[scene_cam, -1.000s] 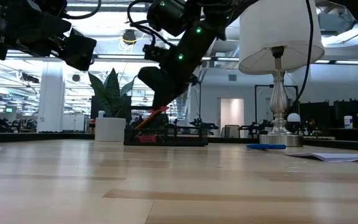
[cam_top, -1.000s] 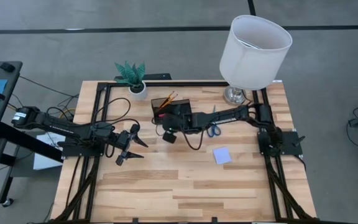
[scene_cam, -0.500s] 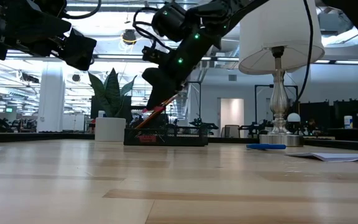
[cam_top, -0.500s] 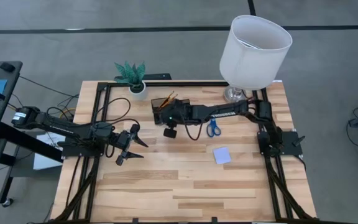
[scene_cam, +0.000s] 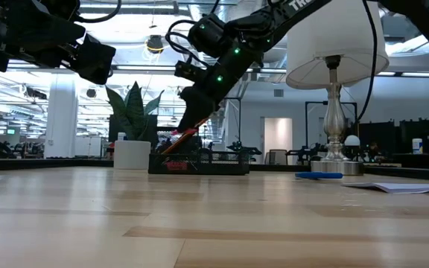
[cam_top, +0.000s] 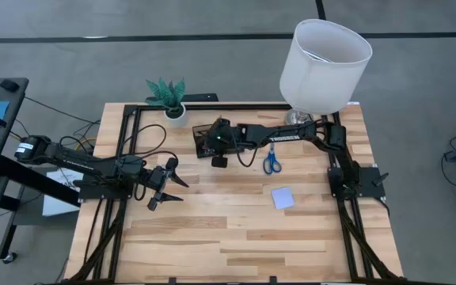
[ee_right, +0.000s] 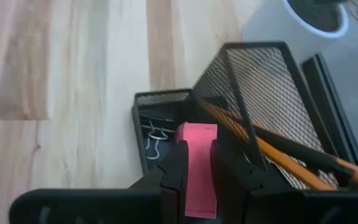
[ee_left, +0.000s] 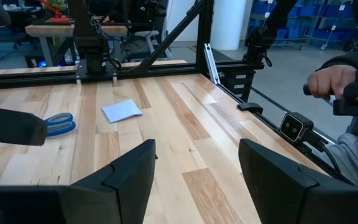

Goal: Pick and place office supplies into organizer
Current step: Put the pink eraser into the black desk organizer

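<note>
The pink eraser (ee_right: 197, 168) sits pinched between the right hand's (ee_right: 199, 177) fingers, tilted down just above the organizer's (ee_right: 166, 124) low tray.

Lamp (cam_top: 325, 54) and plant pot (cam_top: 176, 112) flank the organizer (cam_top: 207, 136) (table's front open).

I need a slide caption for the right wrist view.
Right gripper holds a pink eraser above the black mesh organizer.

Overhead lighting even and bright; table (cam_top: 236, 229) shadows soft, faint. Low view strongly backlit by ceiling lights: arms read as silhouettes, near tabletop blurred. Right wrist view soft, possibly motion blur. Left wrist view sharp.
</note>
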